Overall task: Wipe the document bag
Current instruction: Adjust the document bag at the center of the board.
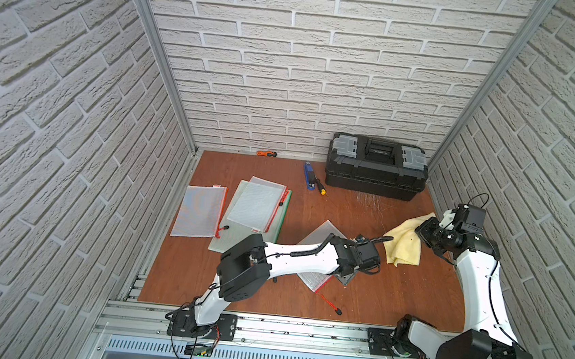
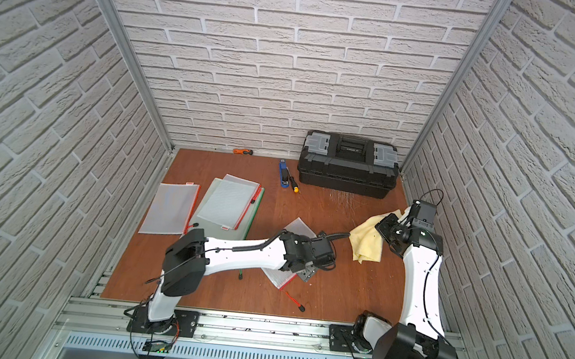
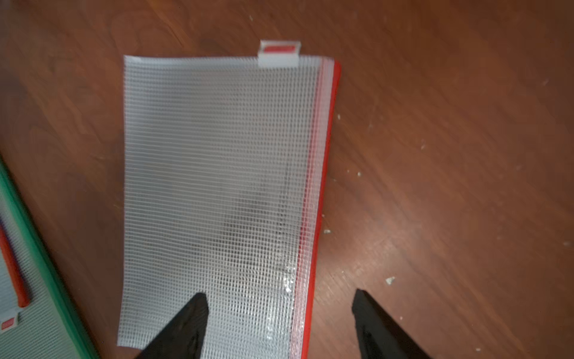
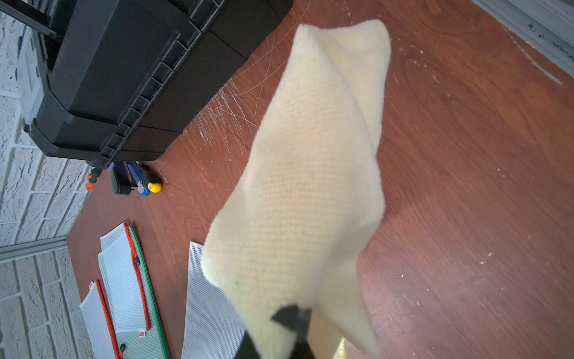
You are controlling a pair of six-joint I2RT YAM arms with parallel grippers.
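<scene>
The document bag [image 3: 217,186], white mesh with a red zipper edge, lies flat on the wooden table near the middle; in both top views [image 1: 324,233] [image 2: 297,229] my left arm covers most of it. My left gripper [image 3: 279,293] hangs open just above the bag's near end. One finger is over the mesh and the other over bare wood, with the zipper edge between them. Further right, my right gripper [image 4: 293,314] is shut on a pale yellow cloth [image 4: 310,171] that hangs above the table [image 1: 403,243], to the right of the bag.
A black toolbox [image 1: 376,167] stands at the back right, with a blue stapler [image 1: 309,177] and a screwdriver [image 1: 319,185] beside it. An orange tool [image 1: 266,153] lies by the back wall. More mesh bags [image 1: 199,211] [image 1: 255,206] lie at the left.
</scene>
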